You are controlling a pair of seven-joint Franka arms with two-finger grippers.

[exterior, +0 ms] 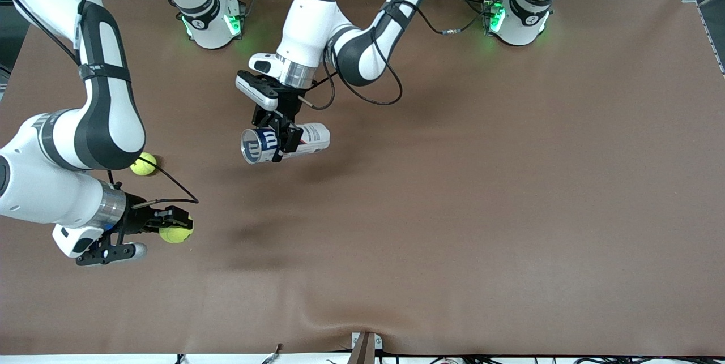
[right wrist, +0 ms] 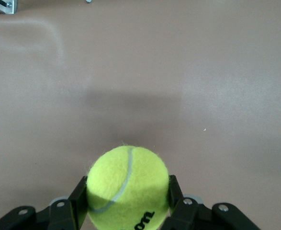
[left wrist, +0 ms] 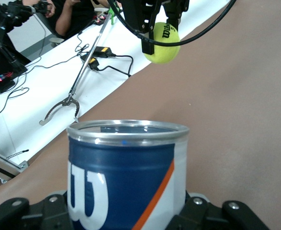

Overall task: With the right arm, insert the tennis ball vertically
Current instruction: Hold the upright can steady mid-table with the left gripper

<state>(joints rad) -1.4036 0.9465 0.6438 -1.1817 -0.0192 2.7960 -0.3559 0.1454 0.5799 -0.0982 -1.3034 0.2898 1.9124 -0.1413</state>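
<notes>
My right gripper (exterior: 177, 229) is shut on a yellow-green tennis ball (exterior: 175, 233) and holds it above the table near the right arm's end. In the right wrist view the ball (right wrist: 128, 189) sits between both fingers (right wrist: 78, 201). My left gripper (exterior: 281, 146) is shut on a blue and white tennis ball can (exterior: 286, 142), held tilted in the air over the table's middle, its open mouth toward the right arm's end. In the left wrist view the can's open rim (left wrist: 127, 127) faces the held ball (left wrist: 162, 43). A second tennis ball (exterior: 143, 163) lies on the table beside the right arm.
The brown table mat (exterior: 453, 211) is bare toward the left arm's end. A metal bracket (exterior: 365, 344) sits at the table edge nearest the front camera. A grabber tool (left wrist: 68, 100) and cables lie on a white surface past that edge.
</notes>
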